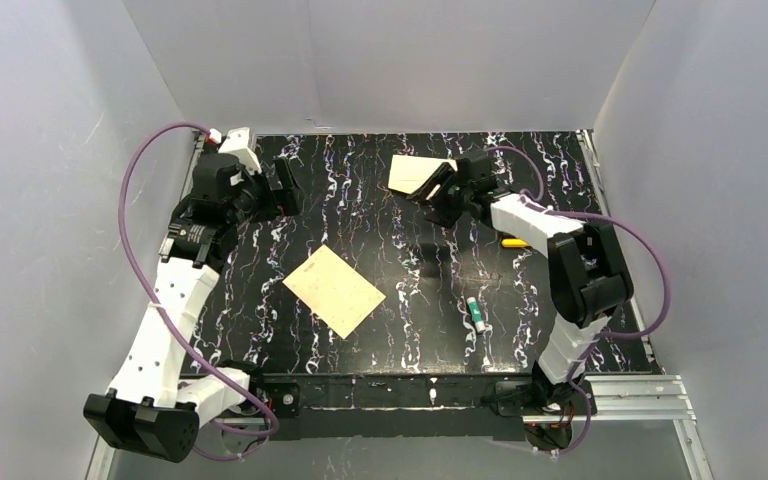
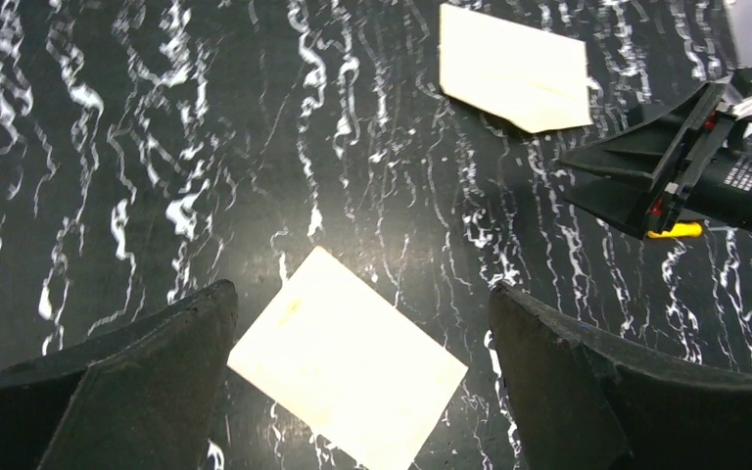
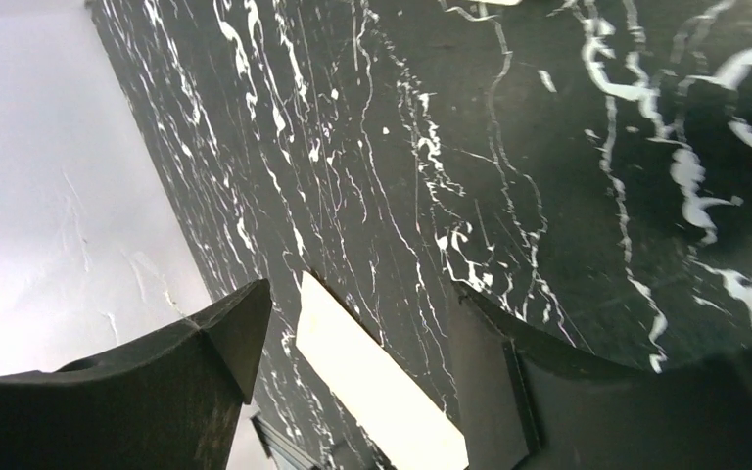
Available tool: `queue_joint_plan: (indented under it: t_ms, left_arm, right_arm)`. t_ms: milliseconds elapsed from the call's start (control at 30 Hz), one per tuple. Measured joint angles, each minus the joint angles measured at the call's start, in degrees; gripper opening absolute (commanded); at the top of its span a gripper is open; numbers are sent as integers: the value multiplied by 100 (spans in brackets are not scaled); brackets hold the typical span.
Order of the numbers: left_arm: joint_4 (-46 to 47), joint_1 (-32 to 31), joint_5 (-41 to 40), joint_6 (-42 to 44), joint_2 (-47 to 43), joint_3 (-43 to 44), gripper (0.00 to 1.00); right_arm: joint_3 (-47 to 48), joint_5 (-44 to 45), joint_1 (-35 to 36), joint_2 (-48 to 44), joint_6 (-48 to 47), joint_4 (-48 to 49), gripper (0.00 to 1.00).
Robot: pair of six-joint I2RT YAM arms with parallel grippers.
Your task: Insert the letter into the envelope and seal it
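Note:
The letter (image 1: 334,291) is a pale-yellow sheet lying flat and turned askew in the middle of the black marbled table; the left wrist view shows the letter (image 2: 348,362) below and between my fingers. The cream envelope (image 1: 415,173) lies at the back, also visible as the envelope (image 2: 514,69) in the left wrist view. My left gripper (image 1: 288,188) hangs wide open and empty above the table, back left of the letter. My right gripper (image 1: 443,187) is at the envelope's right end, jaws open, with the envelope (image 3: 377,387) showing between its fingers (image 3: 235,333).
A small green-and-white tube (image 1: 475,313) lies on the table right of the letter. A yellow object (image 1: 512,241) lies beside the right forearm, partly hidden. White walls close the table at the back and on both sides.

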Motion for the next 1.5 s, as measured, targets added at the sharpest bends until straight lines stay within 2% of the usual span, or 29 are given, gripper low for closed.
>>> queue_joint_plan:
  t_ms: [167,233,367,500,600,800,933,1067,1500]
  left_arm:
    - [-522,2,-190,-365,179,-79,94]
    - [-634,2,-68,-527,260,-299,86]
    - [-935,0,361,-914,623,-1054,61]
    - [-1204,0,793,-1075,1661,-1453,58]
    - [-1200,0,1019,-1139,2096,-1668,57]
    - [-741,0,1335,-1377,2159,-1775,35]
    - [-251,0,1360,-1604,2345,-2028,33]
    - [-11,0,1300,-1722,2551,-2312,29]
    - [138,7,1207,-1740,2741,-2439,19]
  right_arm:
    - [280,-442,221,365,-1010,-33,77]
    - [284,-688,295,448,-1513,-107,77]
    - [295,-1165,452,664,-2090,-310,77]
    - [463,-1534,695,1043,-2350,-562,77]
    - [566,-1672,994,1191,-2511,-785,77]
    - [984,-1480,1655,1443,-2852,-1178,65]
    - [1075,-1054,2002,1453,-2903,-1285,65]
    - [1080,-872,2055,1469,-2970,-1279,64]
    - [1596,-1504,2006,1974,-3602,-1191,60]
